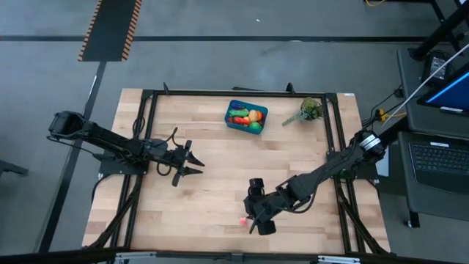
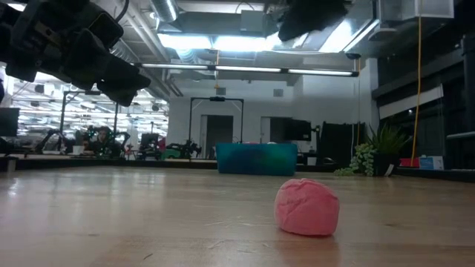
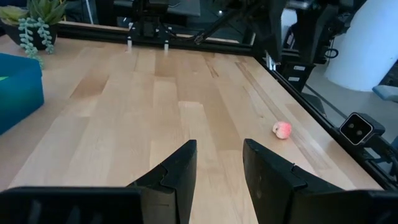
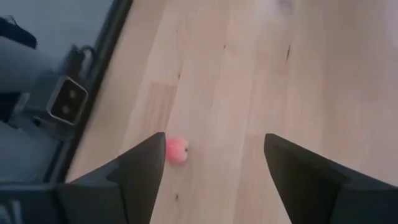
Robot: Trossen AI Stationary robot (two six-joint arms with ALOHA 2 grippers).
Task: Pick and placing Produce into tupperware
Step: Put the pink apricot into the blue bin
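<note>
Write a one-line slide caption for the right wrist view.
Open right tool hovers over the wooden table, a pink toy fruit lying beside one finger.

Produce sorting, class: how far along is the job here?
Mostly done: several pieces already lie in the teal tub. In hand: the right claw, open, hovers beside the last pink fruit on the table, not gripping it. Left: grasp it and carry it over. The left claw waits, empty.

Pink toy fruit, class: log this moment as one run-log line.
right gripper: open, above pink toy fruit, fruit beside one finger, not held | left gripper: open, empty, waiting mid-table | teal tub: already holds several produce pieces
</note>
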